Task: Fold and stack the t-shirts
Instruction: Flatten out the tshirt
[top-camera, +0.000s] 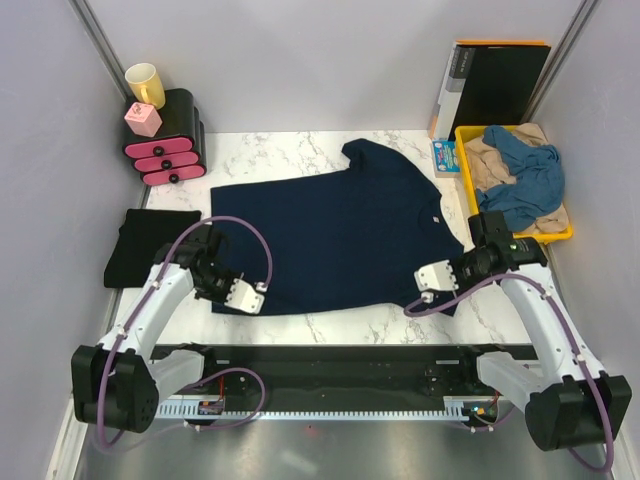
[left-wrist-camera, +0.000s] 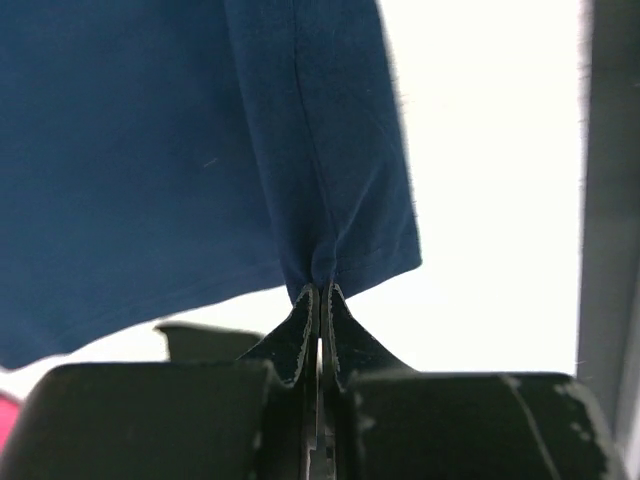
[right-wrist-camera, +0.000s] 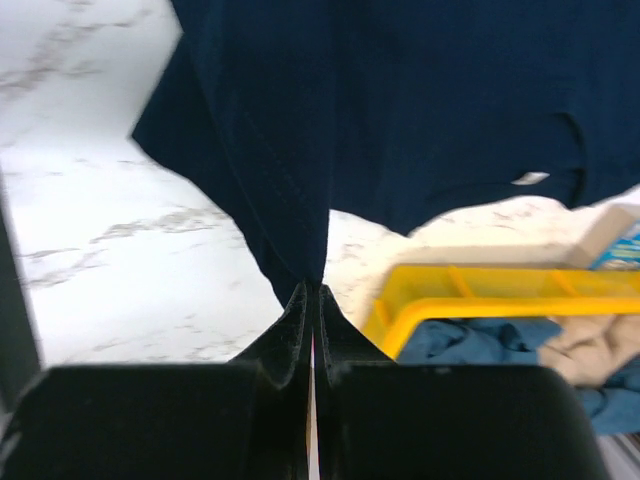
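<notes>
**A:** From above, how many t-shirts?

**B:** Four. One navy t-shirt (top-camera: 340, 230) lies spread across the middle of the marble surface (top-camera: 340, 325), collar toward the right. One black t-shirt (top-camera: 150, 245) sits folded at the left edge. One medium-blue t-shirt (top-camera: 525, 180) and one beige t-shirt (top-camera: 490, 160) lie crumpled in the single yellow tray (top-camera: 468, 180) on the right.

**A:** And the arms?

**B:** Two. The left tool (top-camera: 255, 295) is at the navy shirt's near left corner, the right tool (top-camera: 428, 282) at its near right corner.

**A:** What else is around?

**B:** One black folder (top-camera: 495, 85) stands behind the tray, and one small blue packet (top-camera: 446, 157) lies just beside the tray. One pink drawer unit (top-camera: 165, 145) at the far left carries one yellow mug (top-camera: 145, 85) and one pink cube (top-camera: 143, 120). The tray sits close beside the right arm.

**A:** The left wrist view?

**B:** The left tool is clenched on a pinch of navy cloth by the hem corner.

**A:** And the right wrist?

**B:** That tool is likewise clenched on a fold of the navy shirt. The tray, with blue and beige cloth in it, lies just beyond to the right.
</notes>
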